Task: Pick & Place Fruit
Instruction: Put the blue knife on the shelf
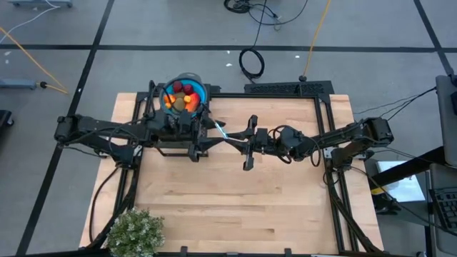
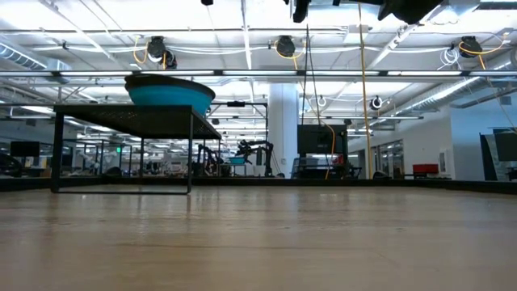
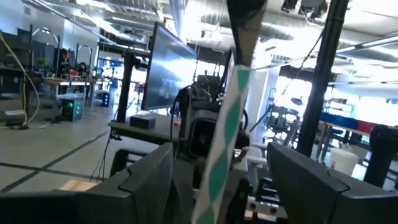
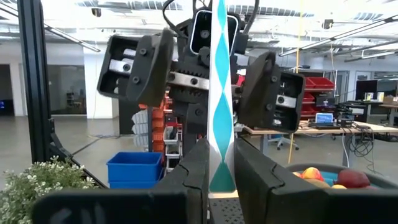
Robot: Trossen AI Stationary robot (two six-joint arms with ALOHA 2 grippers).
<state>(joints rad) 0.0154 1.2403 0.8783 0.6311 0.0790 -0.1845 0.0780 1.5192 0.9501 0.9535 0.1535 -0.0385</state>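
Two claws meet mid-table: right claw [image 4: 219, 168] clamps the pen [image 4: 219, 93], left claw [image 3: 217, 180] spread around it.

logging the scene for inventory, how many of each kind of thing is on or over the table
blue bowl: 1
black rack under the bowl: 1
fruit in the bowl: several, too bunched to count
white-and-teal pen: 1
green plant: 1
grippers: 2, the left gripper open, the right gripper shut on the pen
total: 6, plus the fruit
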